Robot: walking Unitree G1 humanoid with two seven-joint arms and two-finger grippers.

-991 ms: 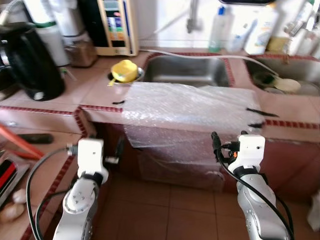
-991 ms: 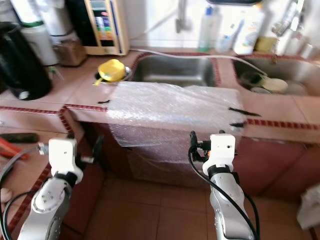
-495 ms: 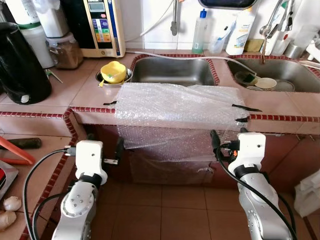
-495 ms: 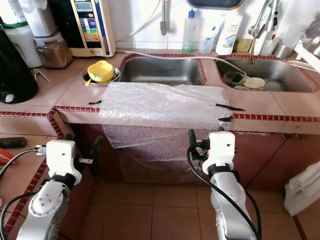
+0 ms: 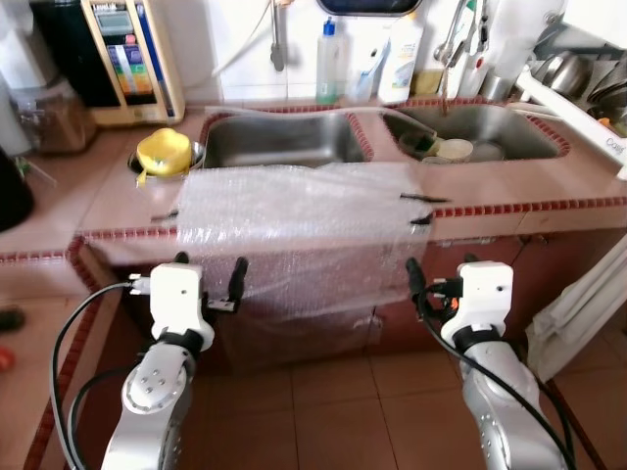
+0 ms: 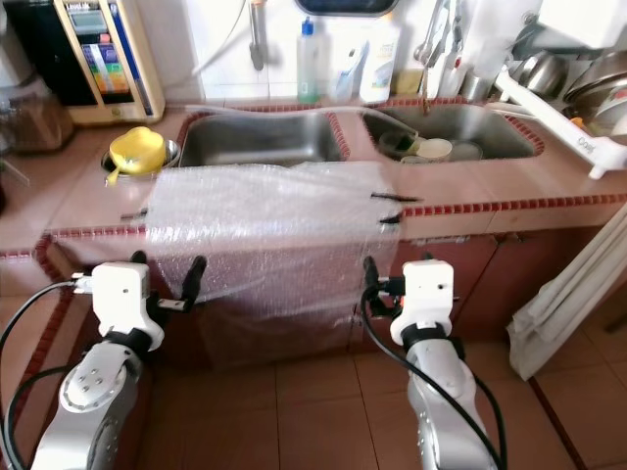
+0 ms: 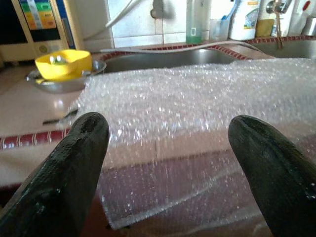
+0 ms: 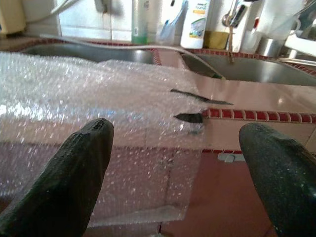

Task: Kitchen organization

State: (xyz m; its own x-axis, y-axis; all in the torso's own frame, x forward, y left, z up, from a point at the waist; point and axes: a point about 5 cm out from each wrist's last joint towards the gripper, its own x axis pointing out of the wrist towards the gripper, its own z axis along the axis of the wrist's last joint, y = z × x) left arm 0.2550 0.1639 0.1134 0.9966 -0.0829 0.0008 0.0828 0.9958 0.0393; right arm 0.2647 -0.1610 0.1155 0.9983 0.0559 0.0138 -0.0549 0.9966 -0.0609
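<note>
A sheet of bubble wrap (image 5: pixel 294 211) lies taped on the tiled counter (image 5: pixel 509 211) in front of the left sink (image 5: pixel 279 139) and hangs down over the cabinet front. A yellow bowl (image 5: pixel 165 152) sits in a metal dish left of that sink. My left gripper (image 5: pixel 209 277) is open, held low in front of the hanging wrap; its fingers (image 7: pixel 64 168) frame the sheet (image 7: pixel 197 94) and hold nothing. My right gripper (image 5: pixel 438 279) is open too, level with the wrap's right edge (image 8: pixel 187 163). Black tape strips (image 8: pixel 190 117) hold that edge down.
The right sink (image 5: pixel 480 127) holds bowls (image 5: pixel 453 149). Bottles (image 5: pixel 330 59) stand behind the sinks and a microwave stands at the back left. A dish rack (image 5: pixel 578 83) juts in at the right. Pale folded material (image 5: pixel 578 304) leans by the cabinet. The floor is brown tile (image 5: pixel 323 411).
The camera has swung right and sharpened: the black kettle and left worktop have left the view, and the dish rack has come in. Both grippers stay open.
</note>
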